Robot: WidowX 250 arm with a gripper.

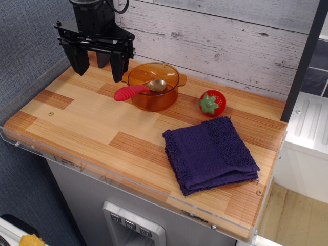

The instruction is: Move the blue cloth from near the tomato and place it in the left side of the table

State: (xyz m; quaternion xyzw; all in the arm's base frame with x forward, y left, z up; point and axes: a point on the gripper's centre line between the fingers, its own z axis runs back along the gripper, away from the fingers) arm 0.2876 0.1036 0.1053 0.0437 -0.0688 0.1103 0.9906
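Note:
The blue cloth (210, 154) lies folded on the right part of the table (77, 123), near the front right corner. The tomato (212, 103), red with a green cap, sits just behind the cloth. My gripper (98, 69) hangs above the table's back left area, far from the cloth. Its two black fingers are spread apart and hold nothing.
An orange transparent pot (154, 84) stands at the back middle, with a red-handled spoon (134, 90) resting in it and sticking out to the left. A whitewashed plank wall runs behind the table. A clear plastic rim (61, 164) edges the front.

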